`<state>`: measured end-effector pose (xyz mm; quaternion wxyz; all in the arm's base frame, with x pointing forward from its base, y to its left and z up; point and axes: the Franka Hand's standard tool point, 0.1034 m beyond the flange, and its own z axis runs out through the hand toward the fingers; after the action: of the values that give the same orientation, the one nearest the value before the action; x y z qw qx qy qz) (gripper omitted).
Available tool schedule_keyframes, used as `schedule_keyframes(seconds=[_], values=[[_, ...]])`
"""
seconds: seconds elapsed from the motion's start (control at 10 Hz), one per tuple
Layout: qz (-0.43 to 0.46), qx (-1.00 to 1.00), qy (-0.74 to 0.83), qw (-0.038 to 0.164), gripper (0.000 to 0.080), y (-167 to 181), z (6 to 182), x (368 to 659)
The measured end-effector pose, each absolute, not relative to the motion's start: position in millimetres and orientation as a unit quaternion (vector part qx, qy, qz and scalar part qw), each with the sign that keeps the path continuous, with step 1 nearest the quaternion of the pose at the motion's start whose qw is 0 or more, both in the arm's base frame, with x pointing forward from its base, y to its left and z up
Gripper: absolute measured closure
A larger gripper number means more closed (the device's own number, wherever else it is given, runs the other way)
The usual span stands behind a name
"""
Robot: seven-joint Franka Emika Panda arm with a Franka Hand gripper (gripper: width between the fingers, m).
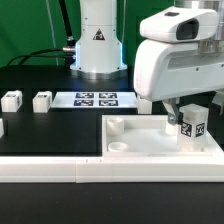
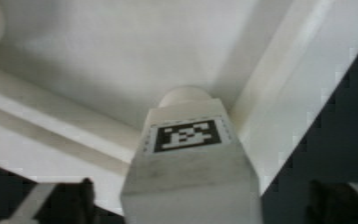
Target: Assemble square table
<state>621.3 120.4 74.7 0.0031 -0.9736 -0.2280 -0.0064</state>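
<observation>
Marker board (image 1: 97,99): thin flat white sheet, four black-white tags in two-by-two grid, lying flat on black worktop (image 1: 50,138), toward far side, about mid-width in exterior view. Long white rail (image 1: 45,171): straight, low, runs along near edge of worktop, spanning from exterior view's left to exterior view's right. Black surface (image 1: 100,205) lies nearer than rail. Green backdrop (image 1: 25,25) stands behind far edge, on exterior view's left. Dark cable (image 1: 68,30) hangs in front of backdrop, dropping toward far edge of worktop.

Black tabletop (image 1: 50,135), green backdrop (image 1: 20,20) behind, even light.
</observation>
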Motion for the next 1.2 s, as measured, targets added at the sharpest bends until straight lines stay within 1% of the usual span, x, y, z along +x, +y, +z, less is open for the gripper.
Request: schedule_keyframes(seconds=[0.1,0.2,0.3,0.7,0.8,1.0,1.2], values=[[-0.006,-0.974,-0.228,0.003,0.0349,120.4,74.7,621.3],[-0.006,-0.974,-0.227,0.003,0.0349,120.5,74.7,621.2],[-0.006,-0.974,-0.227,0.003,0.0509,120.3,74.7,621.3],[-0.007,-0.979,-0.204,0.007,0.0509,115.2,74.5,622.1],[-0.011,-0.988,-0.154,0.009,0.0509,115.0,74.4,622.6],[-0.015,-0.999,-0.043,0.023,0.0509,116.0,74.3,622.8],[-0.020,-0.999,0.042,0.027,0.0509,117.3,74.4,623.9]])
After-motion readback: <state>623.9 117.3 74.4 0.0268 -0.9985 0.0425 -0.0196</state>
